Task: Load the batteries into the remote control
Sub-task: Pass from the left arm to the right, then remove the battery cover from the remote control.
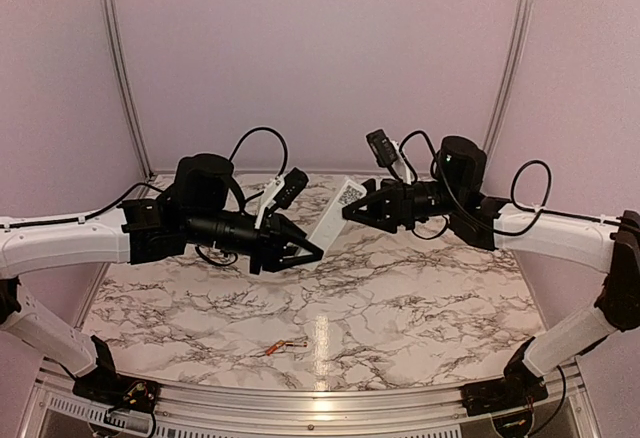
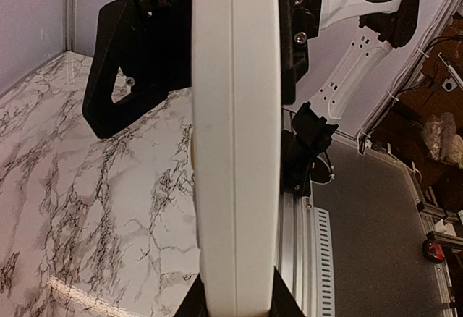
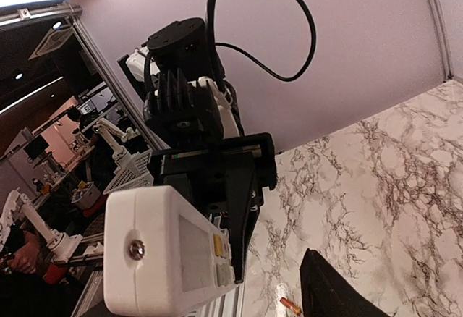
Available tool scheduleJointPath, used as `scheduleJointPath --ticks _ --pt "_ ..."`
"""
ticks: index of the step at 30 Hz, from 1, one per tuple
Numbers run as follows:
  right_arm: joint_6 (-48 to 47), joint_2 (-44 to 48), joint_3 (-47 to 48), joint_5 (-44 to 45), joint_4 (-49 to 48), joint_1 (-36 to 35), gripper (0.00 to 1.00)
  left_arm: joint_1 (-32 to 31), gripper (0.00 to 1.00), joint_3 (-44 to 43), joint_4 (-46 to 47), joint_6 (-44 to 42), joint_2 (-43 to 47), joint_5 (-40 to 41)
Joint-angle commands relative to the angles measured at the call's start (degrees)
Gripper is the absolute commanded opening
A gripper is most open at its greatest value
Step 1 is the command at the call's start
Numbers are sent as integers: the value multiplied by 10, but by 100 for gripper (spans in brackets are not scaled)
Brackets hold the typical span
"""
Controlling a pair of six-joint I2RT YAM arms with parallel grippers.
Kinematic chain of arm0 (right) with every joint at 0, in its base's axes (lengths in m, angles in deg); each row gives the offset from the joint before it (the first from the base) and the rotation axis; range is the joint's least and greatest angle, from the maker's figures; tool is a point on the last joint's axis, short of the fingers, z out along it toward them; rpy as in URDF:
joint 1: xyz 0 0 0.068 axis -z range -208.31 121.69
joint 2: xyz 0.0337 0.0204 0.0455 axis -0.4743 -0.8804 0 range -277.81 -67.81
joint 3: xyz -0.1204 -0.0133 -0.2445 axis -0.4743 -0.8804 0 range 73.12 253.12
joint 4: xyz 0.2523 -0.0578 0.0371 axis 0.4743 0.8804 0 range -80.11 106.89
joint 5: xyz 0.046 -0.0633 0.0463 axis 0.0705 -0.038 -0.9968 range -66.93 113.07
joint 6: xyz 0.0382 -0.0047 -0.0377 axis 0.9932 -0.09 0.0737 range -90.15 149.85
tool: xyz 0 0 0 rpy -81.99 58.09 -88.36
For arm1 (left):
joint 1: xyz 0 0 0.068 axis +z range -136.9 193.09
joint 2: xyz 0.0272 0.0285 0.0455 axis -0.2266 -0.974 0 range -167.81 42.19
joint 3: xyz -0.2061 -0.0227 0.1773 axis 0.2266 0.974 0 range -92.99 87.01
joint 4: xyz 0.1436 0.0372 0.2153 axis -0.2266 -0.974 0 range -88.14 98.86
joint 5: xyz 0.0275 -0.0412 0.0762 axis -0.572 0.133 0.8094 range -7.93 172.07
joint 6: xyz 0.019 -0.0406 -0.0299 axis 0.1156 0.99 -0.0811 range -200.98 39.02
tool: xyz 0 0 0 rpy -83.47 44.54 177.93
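Note:
The white remote control (image 1: 333, 215) is held in the air over the middle of the table, with my left gripper (image 1: 312, 251) shut on its lower end. In the left wrist view the remote control (image 2: 235, 136) stands up from between my fingertips (image 2: 189, 304). My right gripper (image 1: 353, 210) is open, its black fingers (image 2: 108, 78) straddling the remote's far end without clamping it. The right wrist view shows the remote's end face (image 3: 163, 252) and one of my own fingers (image 3: 329, 288). The batteries (image 1: 281, 347) lie together on the table near the front edge; one battery (image 3: 290, 305) shows in the right wrist view.
The marble tabletop (image 1: 430, 298) is enclosed by pale walls on three sides. An aluminium rail (image 1: 300, 405) runs along the near edge between the arm bases. Cables loop above both wrists (image 1: 262, 138).

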Motion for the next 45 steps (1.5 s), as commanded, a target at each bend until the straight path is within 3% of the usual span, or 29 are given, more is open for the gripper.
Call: scheduleJointPath --ticks 1,13,15,17,19,22,31,45 --pt "5 -14 24 -22 -22 -21 59 2 15 -6 46 26 -24 -66" --pt "12 -30 19 -21 -27 -28 12 16 18 0 65 43 -37 -56" --pt "20 -30 17 -17 -34 -25 9 24 28 2 70 51 -37 -52" --pt "34 -29 9 -10 -48 -18 6 35 50 7 76 68 -36 -41" --pt "48 -30 2 8 -51 -6 3 48 65 18 93 89 -36 -38" --pt "63 -30 -13 46 -50 18 2 58 75 39 126 130 -37 -20" --pt "70 -50 -30 138 -22 45 2 63 71 52 216 242 -99 -10" --pt "81 -53 -30 140 -42 45 2 63 56 9 236 297 -159 2"
